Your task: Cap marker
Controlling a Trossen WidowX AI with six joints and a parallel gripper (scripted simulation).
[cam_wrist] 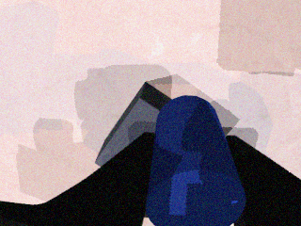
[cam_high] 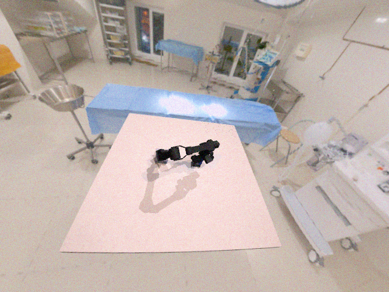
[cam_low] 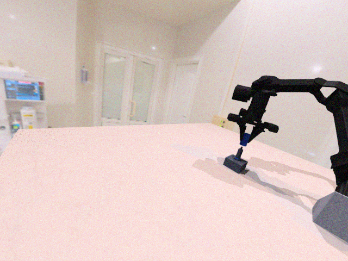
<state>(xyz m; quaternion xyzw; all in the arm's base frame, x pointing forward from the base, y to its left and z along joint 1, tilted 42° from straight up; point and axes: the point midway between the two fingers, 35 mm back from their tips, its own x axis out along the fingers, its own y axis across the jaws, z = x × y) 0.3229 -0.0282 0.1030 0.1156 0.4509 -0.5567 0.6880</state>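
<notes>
exterior view: jaws of the gripper (cam_low: 244, 137) (cam_wrist: 192, 165) clamped on the blue cap (cam_low: 244, 139) (cam_wrist: 192, 155), raised above the holder block (cam_low: 235, 163) (cam_wrist: 127, 129), whose marker (cam_low: 238, 154) stands bare; the carrying step, apparently, next requiring alignment over the block, then lowering.

Blue cylindrical cap (cam_low: 244, 139) (cam_wrist: 195, 160): smooth, plastic-looking; dark grey rectangular holder block (cam_low: 235, 163) (cam_wrist: 123, 132) below cap: matt.

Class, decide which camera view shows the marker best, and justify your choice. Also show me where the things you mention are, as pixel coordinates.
The exterior view: the marker (cam_low: 238, 154) stands bare in its holder block (cam_low: 235, 163), below the blue cap (cam_low: 244, 139) (cam_wrist: 195, 155). The wrist view shows the cap large, but I cannot make out the marker there. Nor can I in the top view.
</notes>
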